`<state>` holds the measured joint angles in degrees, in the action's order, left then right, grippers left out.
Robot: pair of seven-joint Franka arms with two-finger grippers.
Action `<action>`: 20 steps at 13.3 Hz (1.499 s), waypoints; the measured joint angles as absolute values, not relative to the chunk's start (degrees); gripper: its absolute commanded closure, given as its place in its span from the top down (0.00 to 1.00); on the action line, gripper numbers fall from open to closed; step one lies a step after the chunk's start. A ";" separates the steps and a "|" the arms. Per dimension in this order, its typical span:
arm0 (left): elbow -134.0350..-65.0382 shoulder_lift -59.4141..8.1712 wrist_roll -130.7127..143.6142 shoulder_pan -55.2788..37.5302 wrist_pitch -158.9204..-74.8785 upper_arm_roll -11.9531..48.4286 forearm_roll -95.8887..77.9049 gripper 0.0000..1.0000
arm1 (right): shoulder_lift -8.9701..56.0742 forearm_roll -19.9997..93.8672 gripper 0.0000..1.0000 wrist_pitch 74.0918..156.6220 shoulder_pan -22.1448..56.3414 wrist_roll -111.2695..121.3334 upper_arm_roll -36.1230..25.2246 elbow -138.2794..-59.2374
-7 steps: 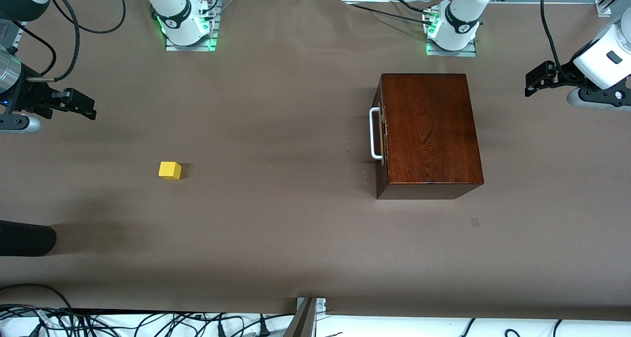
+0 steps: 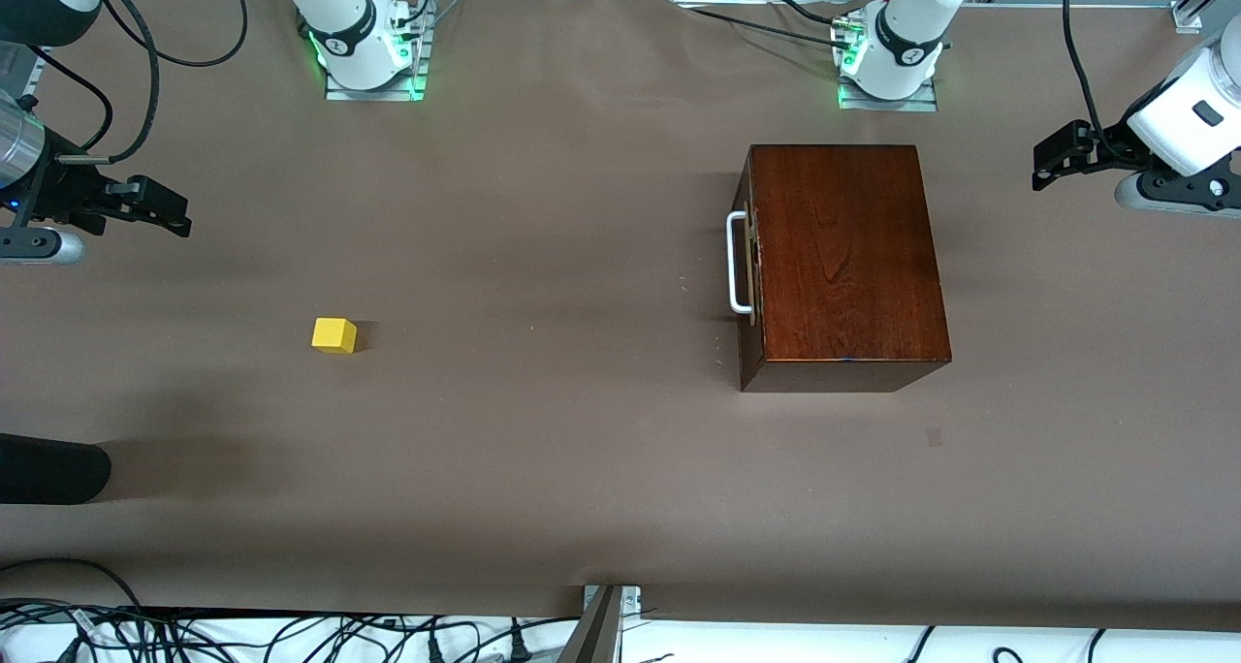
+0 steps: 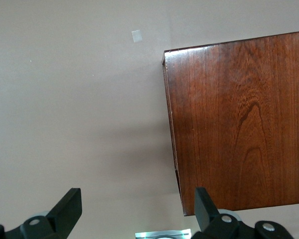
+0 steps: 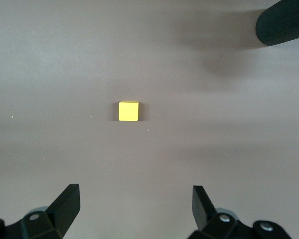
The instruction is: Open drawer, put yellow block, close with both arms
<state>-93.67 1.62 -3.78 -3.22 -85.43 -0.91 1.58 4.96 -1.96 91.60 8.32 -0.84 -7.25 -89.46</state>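
The yellow block (image 2: 334, 335) lies alone on the brown table, toward the right arm's end; the right wrist view shows the block (image 4: 128, 111) ahead of the open fingers. My right gripper (image 2: 176, 218) hangs open and empty over the table at that end. The mahogany box (image 2: 843, 256) stands nearer the left arm's base, and its drawer is pushed in flush. The drawer's white handle (image 2: 737, 262) faces the block. My left gripper (image 2: 1045, 162) hovers open and empty over bare table beside the box (image 3: 239, 119), at the left arm's end.
A black cylindrical object (image 2: 48, 469) pokes in over the table edge at the right arm's end, nearer the front camera than the block; it also shows as a black cylinder (image 4: 284, 22) in the right wrist view. Cables run along the table's front edge.
Both grippers have shifted only very slightly. The block and the box have not moved.
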 measured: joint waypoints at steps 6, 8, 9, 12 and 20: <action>-93.23 0.88 -3.78 -3.06 -84.43 -1.22 1.58 1.00 | 4.96 -1.96 1.00 91.60 8.32 -0.84 -7.25 -89.46; -93.20 0.80 -3.78 -3.06 -84.22 -1.22 1.58 1.00 | 4.96 -1.96 1.00 91.60 8.32 -0.84 -7.24 -89.46; -93.19 0.66 -3.78 -3.08 -84.17 -1.21 1.58 1.00 | 4.96 -1.96 1.00 91.60 8.32 -0.84 -7.24 -89.46; -93.11 0.28 -3.78 -3.28 -84.16 -1.02 1.58 1.00 | 4.96 -1.96 1.00 91.60 8.32 -0.84 -7.23 -89.46; -93.04 0.25 -3.84 -3.41 -81.65 0.24 1.58 1.00 | 4.96 -1.96 1.00 91.60 8.32 -0.84 -7.24 -89.46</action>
